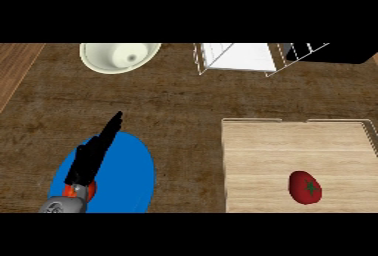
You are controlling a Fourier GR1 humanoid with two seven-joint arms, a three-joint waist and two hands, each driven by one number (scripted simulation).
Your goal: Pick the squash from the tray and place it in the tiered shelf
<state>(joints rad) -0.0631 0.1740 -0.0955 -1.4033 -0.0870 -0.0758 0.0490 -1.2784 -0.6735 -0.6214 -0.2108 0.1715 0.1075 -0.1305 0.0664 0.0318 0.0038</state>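
Brown wood-grain counter (170, 100) fills my head view, with a paler wooden tray (295, 145) sitting at the lower right. On that tray, toward its near right part, lies the squash (305, 187), which on my screen reads as a dark red rounded thing with a small green star-shaped stem mark; nothing is touching it. At the lower left I see my left hand (92, 157), black, with its fingers stretched straight and close together, pointing up and to the right; it has hold of nothing. It shows over a round blue plate (133, 175), though I cannot tell whether it touches the plate. Along the far edge, a cream bowl (118, 56) sits at the upper left, and the white wire tiered shelf (240, 57) stands at the upper middle, well apart from the tray. My right hand does not show anywhere.
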